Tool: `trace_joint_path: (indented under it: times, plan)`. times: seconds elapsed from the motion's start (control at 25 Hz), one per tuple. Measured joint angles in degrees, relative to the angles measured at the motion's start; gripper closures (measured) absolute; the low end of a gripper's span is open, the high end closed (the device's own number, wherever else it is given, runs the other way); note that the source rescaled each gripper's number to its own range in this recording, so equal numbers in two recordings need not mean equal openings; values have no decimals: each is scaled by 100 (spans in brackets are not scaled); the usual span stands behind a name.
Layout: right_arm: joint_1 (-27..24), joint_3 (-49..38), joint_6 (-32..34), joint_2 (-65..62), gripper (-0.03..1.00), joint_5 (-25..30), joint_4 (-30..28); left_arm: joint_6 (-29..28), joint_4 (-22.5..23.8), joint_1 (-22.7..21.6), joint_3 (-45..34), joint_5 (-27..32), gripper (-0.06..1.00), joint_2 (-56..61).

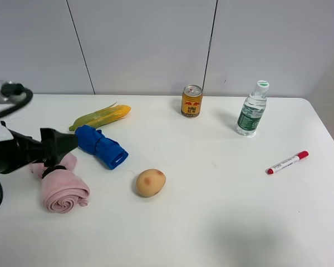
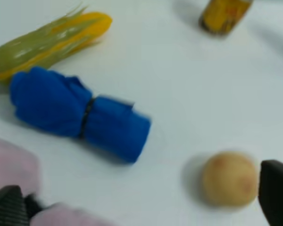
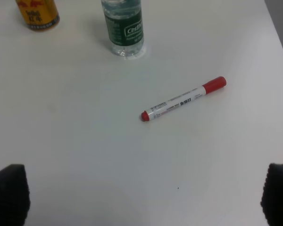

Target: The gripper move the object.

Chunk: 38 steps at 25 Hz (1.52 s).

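Note:
My left gripper point(image 1: 60, 151) is open and empty, over the upper end of a pink rolled towel point(image 1: 63, 191) at the table's left. A blue rolled towel point(image 1: 101, 146) lies just right of the gripper. In the left wrist view the left gripper point(image 2: 141, 209) shows two dark fingertips point(image 2: 9, 207) wide apart, with the blue towel point(image 2: 80, 113), a potato point(image 2: 228, 179) and the pink towel point(image 2: 12, 162) ahead. The potato point(image 1: 151, 182) lies near the table's middle. My right gripper point(image 3: 141, 200) is open and empty above bare table, short of a red-capped marker point(image 3: 184, 99). The right gripper is out of the exterior high view.
An ear of corn point(image 1: 100, 116) lies behind the blue towel. A yellow drink can point(image 1: 192, 100) and a water bottle point(image 1: 252, 109) stand at the back. The marker point(image 1: 288, 162) lies at the right. The table's right edge point(image 1: 326, 130) is near the marker.

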<state>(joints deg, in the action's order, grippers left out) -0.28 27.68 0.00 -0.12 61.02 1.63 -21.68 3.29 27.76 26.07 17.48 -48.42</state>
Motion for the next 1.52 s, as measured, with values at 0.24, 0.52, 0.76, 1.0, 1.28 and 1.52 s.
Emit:
trace_joint_path:
  times: [0.24,0.52,0.76,1.0,1.28,1.52]
  plan:
    - [0,0,0,0,-3,0,0,2824,84,-181,1147,1477,-5,59]
    - [0,0,0,0,-3,0,0,3498,247,-1615,2603,2516,-5,65]
    - [0,0,0,0,-3,0,0,3511,-527,-2871,2963,3697,-5,313]
    - [0,0,0,0,-3,0,0,3333,-1264,-3289,2968,4235,-5,1079]
    - [0,0,0,0,-3,0,0,3194,-1300,-3310,2992,4733,-5,2271]
    - [0,0,0,0,-3,0,0,3187,-719,-3310,2870,5175,-5,3314]
